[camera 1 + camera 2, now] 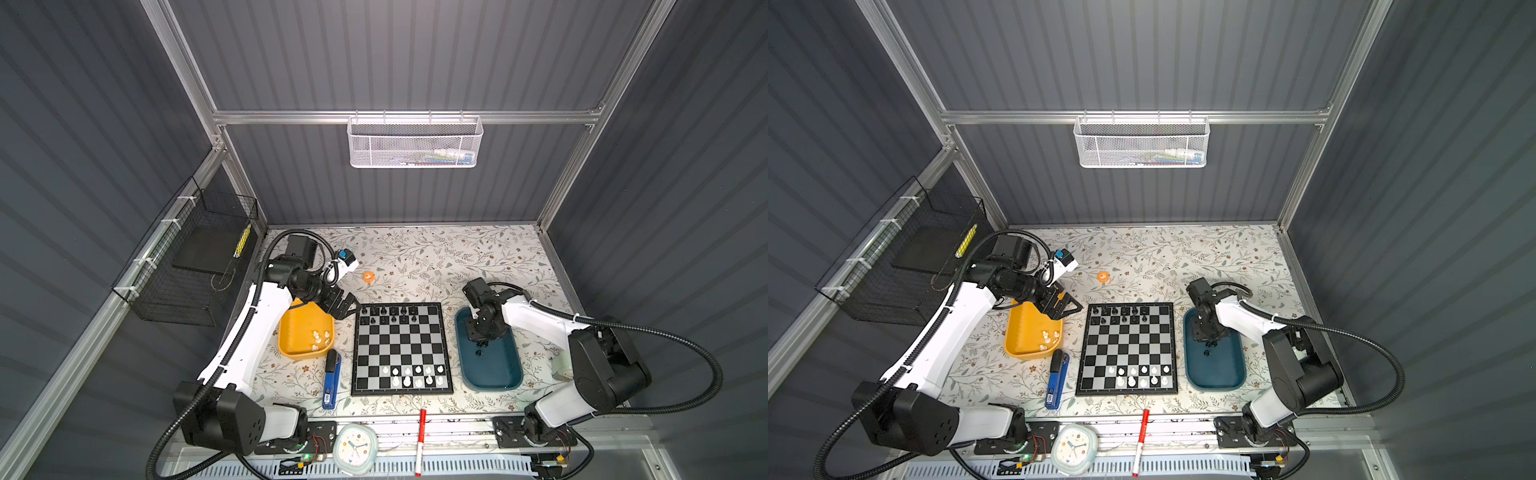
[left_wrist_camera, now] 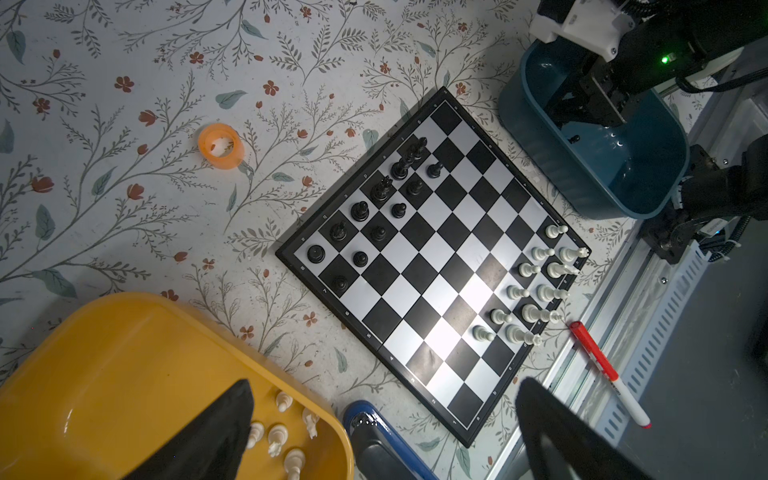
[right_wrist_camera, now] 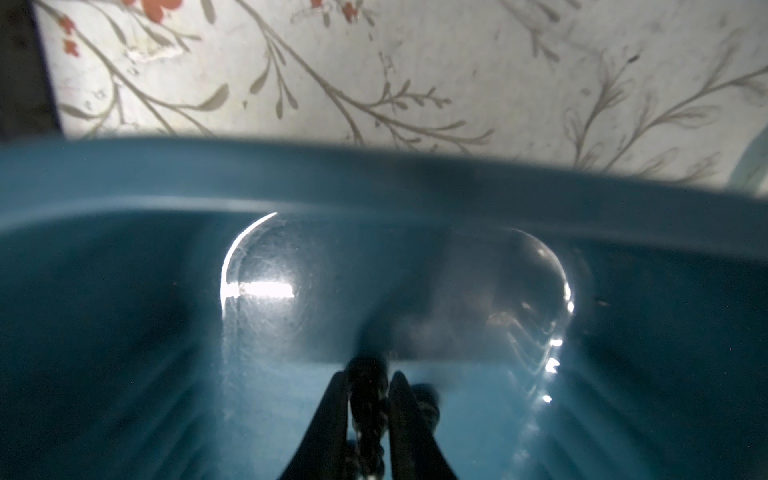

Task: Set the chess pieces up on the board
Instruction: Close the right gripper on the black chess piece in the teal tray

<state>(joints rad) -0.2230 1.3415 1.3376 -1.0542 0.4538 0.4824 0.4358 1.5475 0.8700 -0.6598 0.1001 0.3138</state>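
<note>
Board point(image 1: 401, 347) lies flat mid-table, square to the front edge, between two trays. Black pieces point(image 1: 392, 314) stand on its two far rows, bunched toward the left end. White pieces point(image 1: 417, 376) stand on the two near rows, bunched toward the right end. Left wrist view confirms both groups upright, one per square: black point(image 2: 380, 189), white point(image 2: 536, 286). Middle rows bare.

Yellow tray point(image 1: 297, 332) sits just left of the board. A few loose white pieces point(image 1: 320, 337) lie in its near right corner, some on their sides point(image 2: 276, 436).

Teal tray point(image 1: 494, 370) sits just right of the board. A couple of loose black pieces point(image 1: 478, 352) rest on its floor.

Right gripper point(image 1: 482, 338) points straight down into the far half of the teal tray. Right wrist view: fingers point(image 3: 332, 407) narrow, around a black piece point(image 3: 365, 411) but not yet closed on it, at or just above the tray floor; I cannot tell which. Another dark piece point(image 3: 426, 399) sits just beside the fingers.

Left gripper point(image 1: 349, 309) hangs above the gap between the yellow tray's far corner and the board's far left corner. Fingers point(image 2: 224, 432) spread wide, nothing between them.

Elsewhere: blue stapler point(image 1: 331, 380) lies alongside the board's near left edge; orange ring point(image 1: 368, 276) lies beyond the board; red marker point(image 1: 420, 440) and a clock point(image 1: 355, 449) lie on the front rail.
</note>
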